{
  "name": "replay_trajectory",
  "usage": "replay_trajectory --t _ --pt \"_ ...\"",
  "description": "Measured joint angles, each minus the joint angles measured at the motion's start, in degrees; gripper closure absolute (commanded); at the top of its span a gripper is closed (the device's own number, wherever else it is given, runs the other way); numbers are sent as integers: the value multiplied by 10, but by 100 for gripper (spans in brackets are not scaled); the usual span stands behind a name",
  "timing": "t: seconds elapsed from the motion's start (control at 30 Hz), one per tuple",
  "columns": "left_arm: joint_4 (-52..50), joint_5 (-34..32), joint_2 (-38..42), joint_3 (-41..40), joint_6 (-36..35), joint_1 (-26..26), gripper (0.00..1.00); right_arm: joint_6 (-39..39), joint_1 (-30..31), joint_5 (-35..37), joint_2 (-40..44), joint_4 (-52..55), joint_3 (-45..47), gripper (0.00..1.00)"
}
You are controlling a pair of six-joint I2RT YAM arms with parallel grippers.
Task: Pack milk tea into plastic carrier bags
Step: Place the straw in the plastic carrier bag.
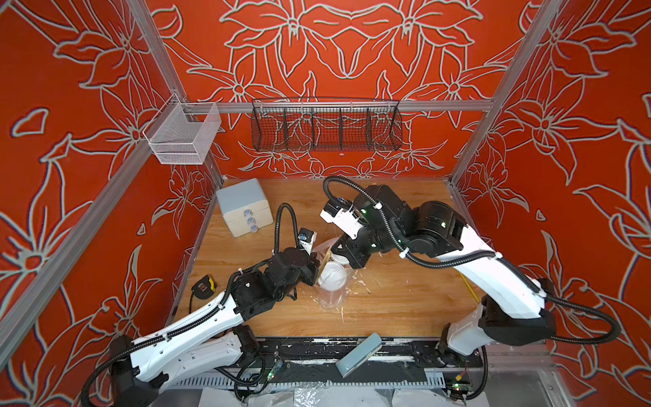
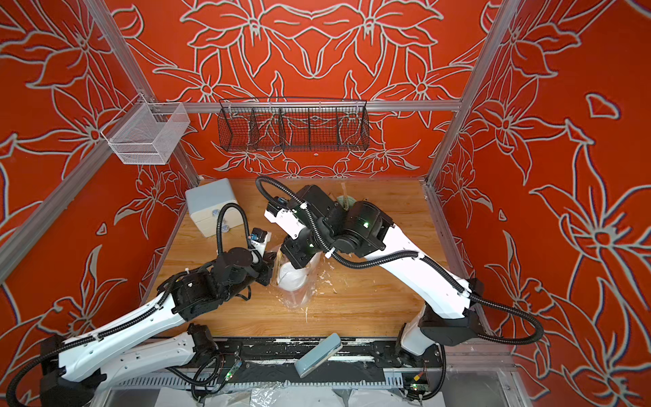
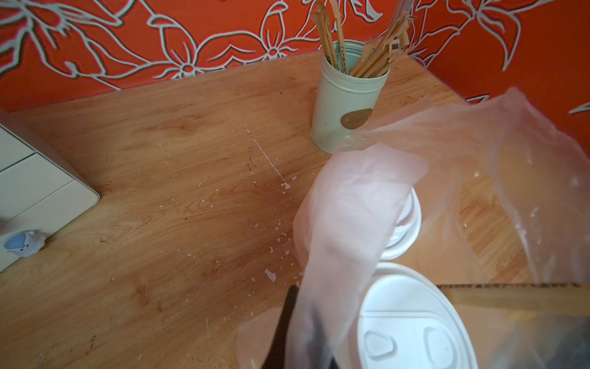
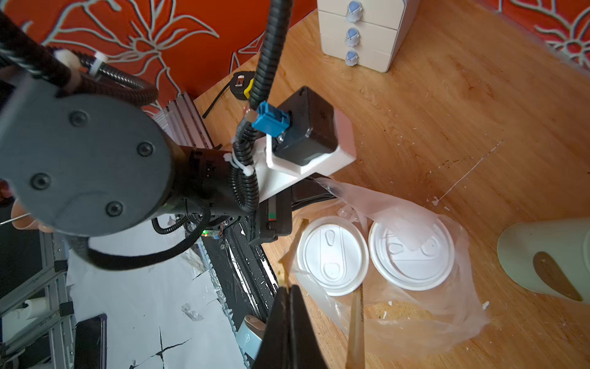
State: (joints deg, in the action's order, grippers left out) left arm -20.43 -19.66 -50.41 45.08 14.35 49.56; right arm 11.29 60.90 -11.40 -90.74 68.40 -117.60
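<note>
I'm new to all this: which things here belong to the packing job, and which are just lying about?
Job: two lidded cups, plastic bag, tin of sticks.
Lying about: drawer box, tape measure, black wire basket, white mesh basket, blue-grey case.

Bright even light with soft shadows; the close plastic bag [image 3: 338, 242] is blurred.

There are two cups [image 4: 332, 255] [image 4: 412, 252], one bag [image 4: 415, 322], one stick canister [image 3: 346, 105], one drawer box [image 1: 242, 204], two wire baskets [image 1: 183, 141] [image 1: 326, 130], one tape measure [image 1: 204, 286] and two arms [image 1: 197, 324] [image 1: 493, 278].
</note>
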Motion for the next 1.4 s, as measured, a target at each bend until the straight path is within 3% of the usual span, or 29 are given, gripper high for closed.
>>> replay_trajectory --t 0.37,0.67,1.4 --pt "0 0 0 0 0 0 100 -1 4 -39 -31 -11 17 100" --pt "0 0 0 0 0 0 100 17 4 -65 -33 -51 95 100" --pt "-32 -7 0 -8 7 -1 100 32 4 -59 -37 -88 137 100"
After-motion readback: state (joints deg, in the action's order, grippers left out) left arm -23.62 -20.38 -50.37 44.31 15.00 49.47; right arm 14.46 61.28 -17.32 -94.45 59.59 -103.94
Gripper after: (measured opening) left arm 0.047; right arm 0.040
